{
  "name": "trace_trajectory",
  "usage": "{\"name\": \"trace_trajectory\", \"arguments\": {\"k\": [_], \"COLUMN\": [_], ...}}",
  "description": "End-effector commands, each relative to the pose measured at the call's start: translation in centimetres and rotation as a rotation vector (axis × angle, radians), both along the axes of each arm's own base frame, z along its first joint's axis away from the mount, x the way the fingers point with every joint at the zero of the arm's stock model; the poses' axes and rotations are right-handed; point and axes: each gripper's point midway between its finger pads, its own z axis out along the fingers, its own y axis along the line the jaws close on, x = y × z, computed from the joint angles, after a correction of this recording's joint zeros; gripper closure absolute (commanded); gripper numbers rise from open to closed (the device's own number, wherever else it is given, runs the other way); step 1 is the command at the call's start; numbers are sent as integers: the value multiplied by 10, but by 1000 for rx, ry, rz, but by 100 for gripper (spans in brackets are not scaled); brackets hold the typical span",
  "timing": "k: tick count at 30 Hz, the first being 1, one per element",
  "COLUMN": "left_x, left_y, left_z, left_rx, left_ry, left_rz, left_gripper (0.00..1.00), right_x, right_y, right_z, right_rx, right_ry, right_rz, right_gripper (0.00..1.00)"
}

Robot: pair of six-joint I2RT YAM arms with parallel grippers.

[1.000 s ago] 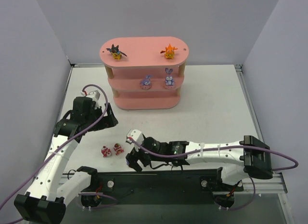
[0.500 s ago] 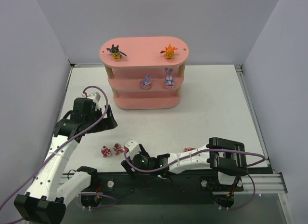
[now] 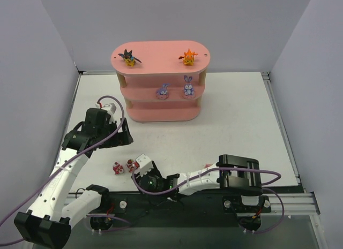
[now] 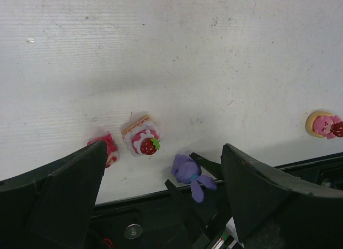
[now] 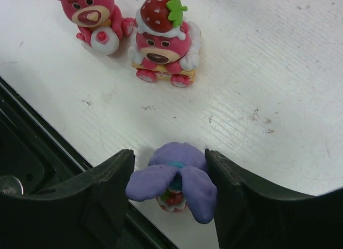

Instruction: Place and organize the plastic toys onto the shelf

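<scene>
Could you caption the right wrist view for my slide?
Right claw straddles a purple bunny near two pink bears.

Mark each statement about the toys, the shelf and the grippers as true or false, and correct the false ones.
1. The bat-like toy stands on the shelf's top board. True.
2. Three purple bunnies stand on the middle board. False: two bunnies stand there; the third bunny is on the table, between the right gripper's fingers.
3. The left gripper holds a red-and-white toy. False: the left gripper is open and empty.
4. Two red-and-white toys stand side by side on the table near the right gripper. True.
5. The orange toy stands on the bottom board. False: the orange toy is on the top board.
</scene>
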Motion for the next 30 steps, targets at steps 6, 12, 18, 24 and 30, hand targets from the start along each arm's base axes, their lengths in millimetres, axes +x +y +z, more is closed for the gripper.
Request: {"name": "trace_trajectory", "arguments": {"k": [6, 12, 18, 24, 30], "left_x": [7, 8, 13, 19, 29], "left_y": [3, 13, 32, 43, 26], "left_z": [20, 18, 21, 16, 1], "left_rx": [2, 0, 5, -46, -289], "left_ry": [-57, -50, -53, -17, 68], "left_rz": [44, 117, 237, 355, 429], "left_gripper": [3, 3, 3, 3, 3], "right_x": [9, 15, 52, 119, 192], "right_y": [-1, -4, -15, -19, -18], "right_z": [13, 34, 81, 153, 217], "right_rx": [6, -2, 15, 68, 136], "right_ry": [-20, -42, -57, -111, -170], "right_rz": [-103, -134, -210, -280, -331], "right_gripper": [72, 100, 100, 100, 100]}}
